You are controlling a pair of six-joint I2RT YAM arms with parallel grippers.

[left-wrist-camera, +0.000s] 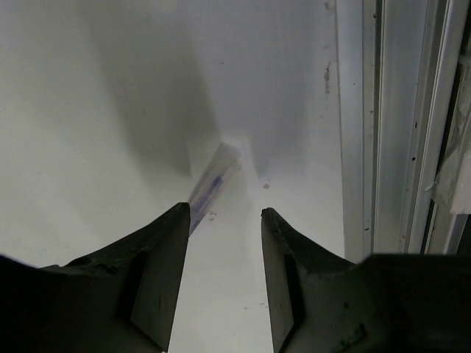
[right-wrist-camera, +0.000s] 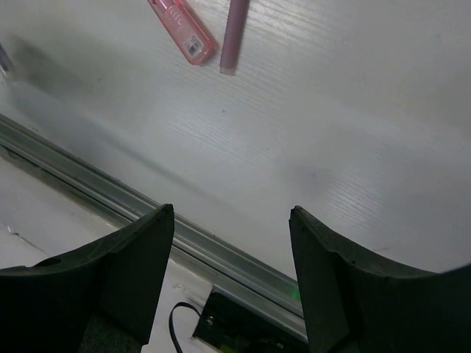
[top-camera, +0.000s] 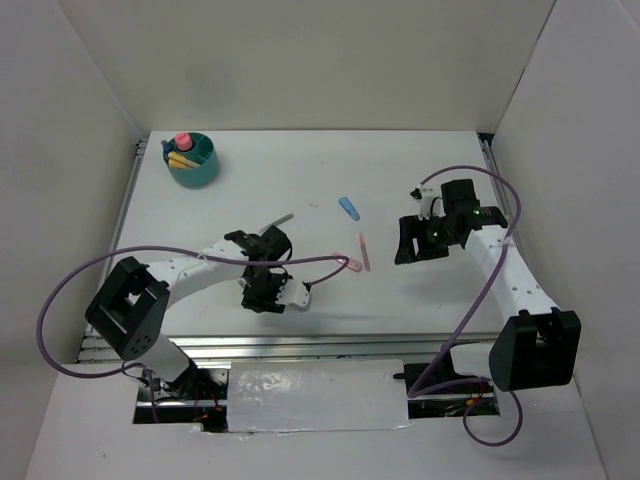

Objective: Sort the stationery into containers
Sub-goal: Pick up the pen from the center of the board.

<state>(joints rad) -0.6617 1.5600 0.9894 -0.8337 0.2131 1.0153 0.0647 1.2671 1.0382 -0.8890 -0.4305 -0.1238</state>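
Observation:
The teal tub [top-camera: 193,160] stands at the far left with a pink-capped item and a yellow highlighter [top-camera: 180,160] inside. A small blue piece [top-camera: 348,207], a thin pink pen [top-camera: 364,252] and a pink marker [top-camera: 345,264] lie mid-table. My left gripper [top-camera: 265,293] hangs low near the front edge, open, with nothing between its fingers. In the left wrist view a thin purple pen [left-wrist-camera: 213,184] lies just past the left fingertip [left-wrist-camera: 176,220]. My right gripper [top-camera: 415,240] is open and empty. Its wrist view shows the pink marker [right-wrist-camera: 182,31] and the pink pen [right-wrist-camera: 232,33] ahead.
A grey pen [top-camera: 281,219] lies beside the left arm's wrist. The table's metal rail [left-wrist-camera: 368,132] runs close to the left gripper. A small black item [top-camera: 413,190] sits at the table's front edge. White walls enclose the table on three sides.

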